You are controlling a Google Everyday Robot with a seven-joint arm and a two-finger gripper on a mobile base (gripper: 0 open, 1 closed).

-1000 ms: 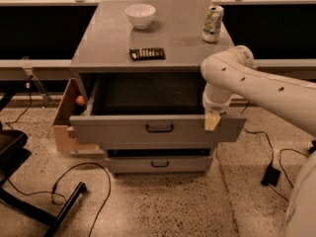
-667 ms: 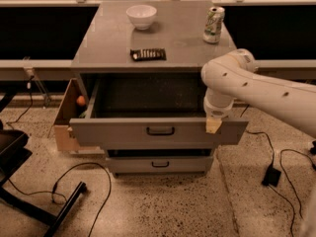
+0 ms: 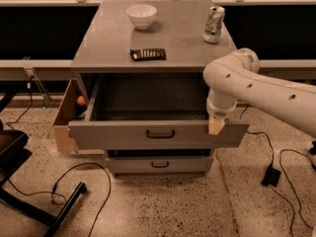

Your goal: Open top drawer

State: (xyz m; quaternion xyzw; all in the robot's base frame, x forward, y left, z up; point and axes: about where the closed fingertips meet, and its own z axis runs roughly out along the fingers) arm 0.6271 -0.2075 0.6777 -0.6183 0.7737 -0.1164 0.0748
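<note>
The top drawer (image 3: 118,135) of the grey cabinet is pulled far out, showing its deep grey inside (image 3: 148,98). Its flat front carries a small black bar handle (image 3: 160,134). My white arm reaches in from the right. My gripper (image 3: 216,126) hangs at the drawer's right end, over the top edge of the front panel, well to the right of the handle. Only one yellowish fingertip (image 3: 215,127) shows. The gripper does not hold the handle.
On the cabinet top (image 3: 103,48) stand a white bowl (image 3: 141,16), a drink can (image 3: 214,24) and a dark flat packet (image 3: 147,54). A lower drawer (image 3: 159,164) sits shut below. A cardboard box (image 3: 66,113) with an orange ball (image 3: 80,100) stands left. Cables and a chair base lie on the floor.
The arm has drawn back a little to the right. The gripper stays by the right end of the drawer front. The drawer stays open.
</note>
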